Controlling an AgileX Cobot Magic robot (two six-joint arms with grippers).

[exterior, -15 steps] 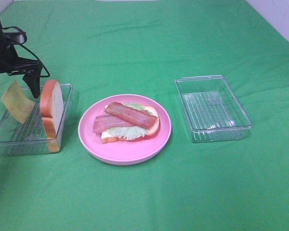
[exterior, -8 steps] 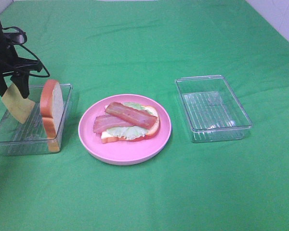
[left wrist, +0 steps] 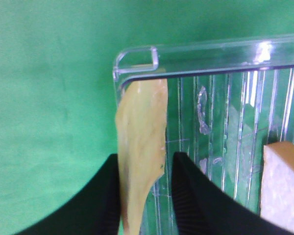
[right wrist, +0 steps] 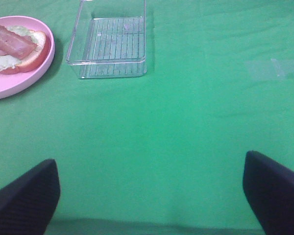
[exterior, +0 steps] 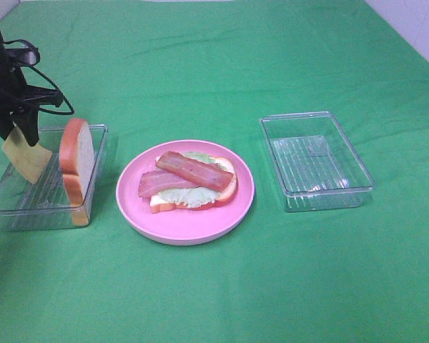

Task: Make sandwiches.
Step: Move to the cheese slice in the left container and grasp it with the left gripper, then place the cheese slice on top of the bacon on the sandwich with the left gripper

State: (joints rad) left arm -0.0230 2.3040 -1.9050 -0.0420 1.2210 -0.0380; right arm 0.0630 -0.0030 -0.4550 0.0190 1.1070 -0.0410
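Left gripper (left wrist: 146, 164) clamps the one yellow cheese slice (left wrist: 139, 122), which stands in the left clear tray (exterior: 14, 212) beside one upright bread slice (exterior: 77, 168). The single pink plate (exterior: 186, 227) carries one flat bread slice (exterior: 227, 189), one lettuce leaf (exterior: 182, 195) and two bacon strips (exterior: 194, 170). The second clear tray (exterior: 329, 198) sits to the right. Right gripper (right wrist: 149, 193) gapes wide above the bench (right wrist: 186, 122).
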